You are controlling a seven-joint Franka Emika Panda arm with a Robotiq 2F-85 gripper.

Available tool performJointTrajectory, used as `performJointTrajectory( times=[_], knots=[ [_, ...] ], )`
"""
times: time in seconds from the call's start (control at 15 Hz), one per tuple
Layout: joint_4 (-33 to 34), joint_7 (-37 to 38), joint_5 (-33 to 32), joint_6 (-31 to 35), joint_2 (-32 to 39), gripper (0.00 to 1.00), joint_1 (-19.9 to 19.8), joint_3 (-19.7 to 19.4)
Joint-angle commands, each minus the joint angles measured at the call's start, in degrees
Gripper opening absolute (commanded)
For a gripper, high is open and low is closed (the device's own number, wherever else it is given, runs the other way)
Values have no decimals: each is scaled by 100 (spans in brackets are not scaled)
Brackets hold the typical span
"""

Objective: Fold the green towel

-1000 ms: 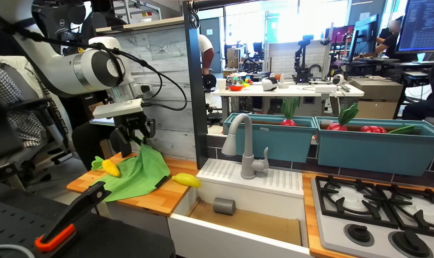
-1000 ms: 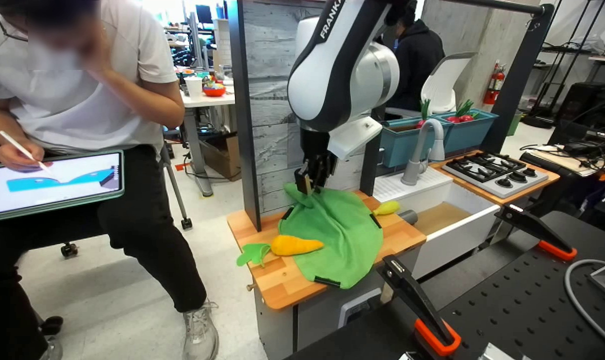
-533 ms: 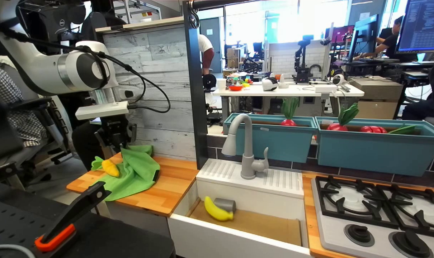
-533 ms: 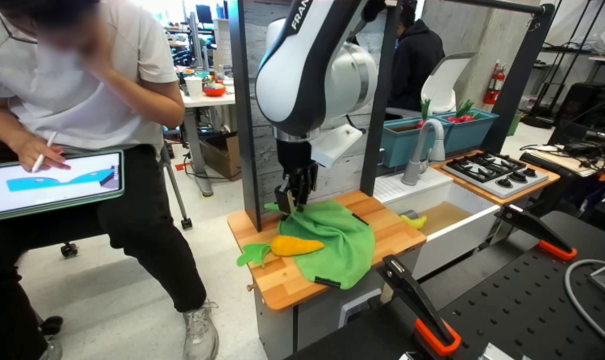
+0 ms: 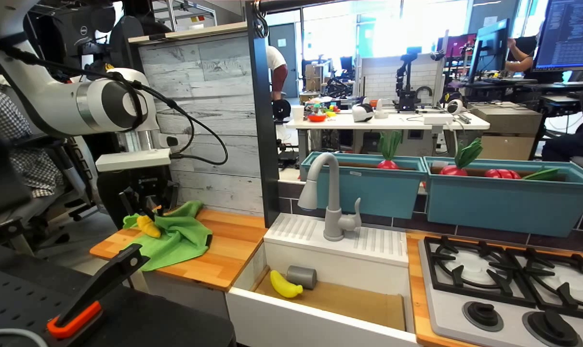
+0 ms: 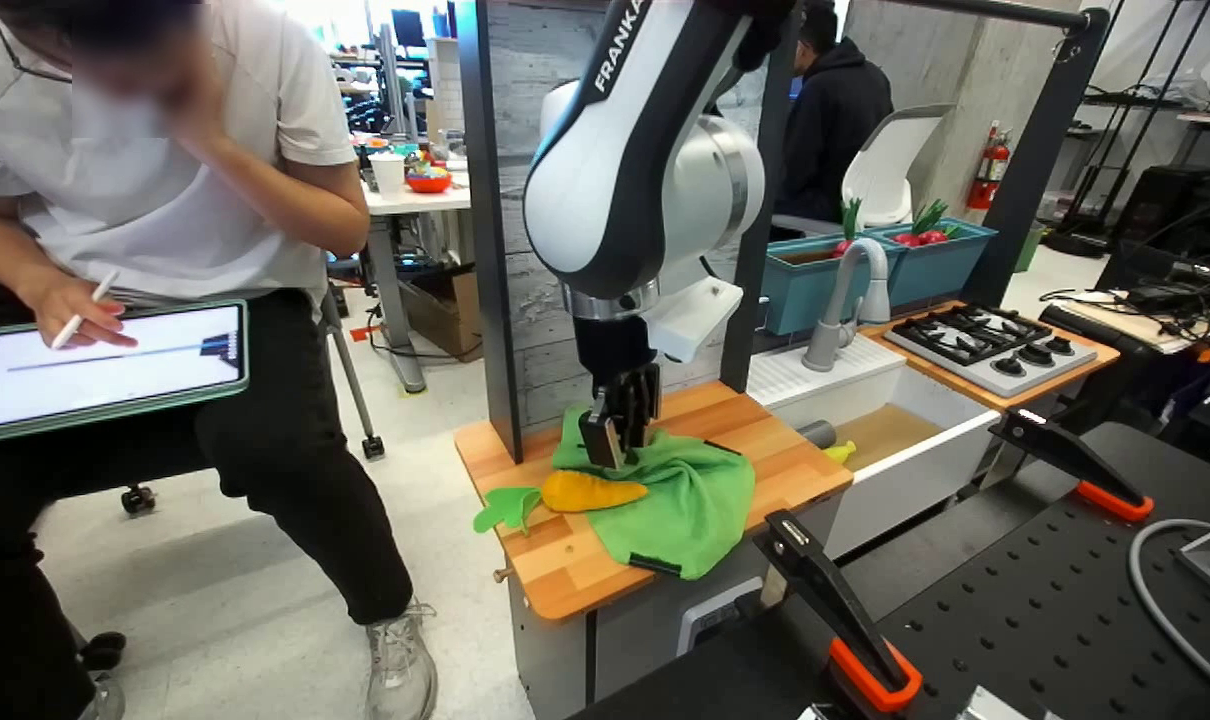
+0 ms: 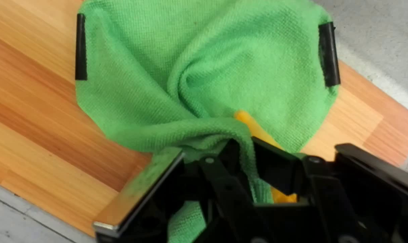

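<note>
Towel (image 7: 221, 77), bright green, of soft woven cloth with black strips (image 7: 81, 47) at its edges, lay rumpled on the orange-brown wooden counter (image 7: 38, 84) next to the white rectangular sink (image 5: 272, 313); in an exterior view part of it reached past the counter's edge. The black two-fingered gripper (image 7: 247, 148) pointed down above the counter, its fingertips close together on a fold of the towel, which ran between them in the wrist view. A plump orange carrot (image 6: 590, 492) with flat green leaves lay with its tip on the towel; whether the gripper touched it I could not tell. In the sink, a curved yellow banana (image 5: 285, 284) lay just beside a grey cylinder (image 5: 301, 277), below the tall grey gooseneck tap (image 5: 333, 202). Two long teal planters (image 5: 364, 193) with red radishes (image 5: 452, 170) sat behind the tap. A seated person (image 6: 135, 220) in a white T-shirt had a lit tablet (image 6: 125, 370) across the lap
</note>
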Motion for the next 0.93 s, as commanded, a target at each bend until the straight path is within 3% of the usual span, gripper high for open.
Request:
performJointTrajectory(
  times=[0.0,0.13,0.2,0.33,0.87],
  knots=[
    [189,-50,-59,-265,199,3,-145,7],
    [219,-73,-39,-312,271,3,-212,24],
    [235,-67,-42,-350,293,36,-225,20],
    [281,-50,-53,-416,325,44,-237,8],
    [347,-18,-57,-450,227,100,-227,8]
  ],
)
